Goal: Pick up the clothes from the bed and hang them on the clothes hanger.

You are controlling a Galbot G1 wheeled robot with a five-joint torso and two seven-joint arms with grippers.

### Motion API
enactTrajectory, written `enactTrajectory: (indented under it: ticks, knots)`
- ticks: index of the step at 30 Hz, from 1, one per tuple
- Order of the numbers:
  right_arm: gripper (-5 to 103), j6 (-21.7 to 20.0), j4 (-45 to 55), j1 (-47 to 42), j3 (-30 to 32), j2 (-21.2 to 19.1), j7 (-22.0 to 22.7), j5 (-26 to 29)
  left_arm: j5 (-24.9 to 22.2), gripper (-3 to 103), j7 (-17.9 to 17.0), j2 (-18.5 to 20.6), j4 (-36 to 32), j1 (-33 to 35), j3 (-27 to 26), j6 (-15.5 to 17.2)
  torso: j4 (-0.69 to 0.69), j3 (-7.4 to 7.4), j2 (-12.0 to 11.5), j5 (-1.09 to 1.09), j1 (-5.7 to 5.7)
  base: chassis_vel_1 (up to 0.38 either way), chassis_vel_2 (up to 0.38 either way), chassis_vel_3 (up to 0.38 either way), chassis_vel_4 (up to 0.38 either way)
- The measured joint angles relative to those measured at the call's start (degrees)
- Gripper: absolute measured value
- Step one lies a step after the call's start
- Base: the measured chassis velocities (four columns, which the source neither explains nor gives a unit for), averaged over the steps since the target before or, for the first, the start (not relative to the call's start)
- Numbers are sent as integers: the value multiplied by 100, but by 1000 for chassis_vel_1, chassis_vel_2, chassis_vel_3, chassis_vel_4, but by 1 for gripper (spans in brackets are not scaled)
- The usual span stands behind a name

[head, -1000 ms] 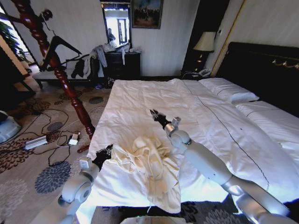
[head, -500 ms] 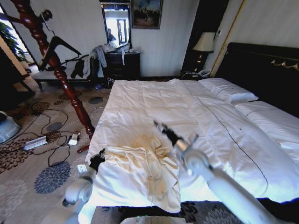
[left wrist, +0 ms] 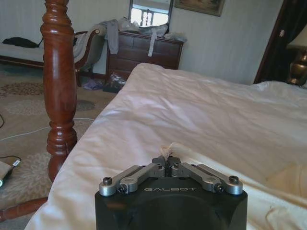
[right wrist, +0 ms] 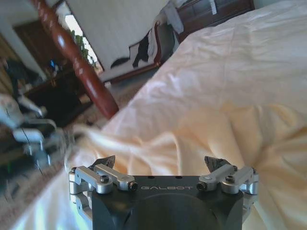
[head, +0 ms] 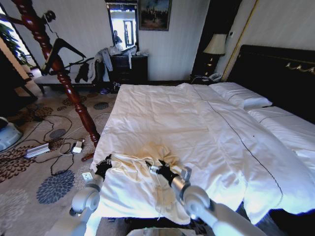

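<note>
Head view: both grippers at the clothes (head: 147, 177) on the near corner of the bed (head: 206, 123), lower centre of the frame.
Since half a second ago the right gripper (head: 156, 168) has dropped from above the quilt onto the cream garment, jaws apart. Left gripper (head: 104, 165) sits at the garment's left edge, jaws together on a pinch of its fabric. Clothes hanger (head: 63, 49) hangs on the wooden pole (head: 59, 69), upper left.

Grey rounded arms; black grippers, left gripper (left wrist: 168, 165) and right gripper (right wrist: 162, 166), silver screwed finger links, "GALBOT" lettering.
</note>
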Motion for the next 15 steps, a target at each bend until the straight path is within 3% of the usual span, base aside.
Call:
enactTrajectory:
  ticks: [6,11,15]
  knots:
    - [101,-49,-76,-664,108,-74,218,-925,-159,0,-54,53,21,-148,23,39,-1,0,-1,0,0,0,0,0,0]
    - [85,-16,-66,-1126,237,-3,479,-1364,-301,0,-54,31,34,-232,-27,47,-1,0,-1,1,0,0,0,0,0]
    - [83,28,-48,-1399,263,112,631,-1623,-309,0,-54,34,59,-224,-27,47,1,0,-1,0,0,0,0,0,0]
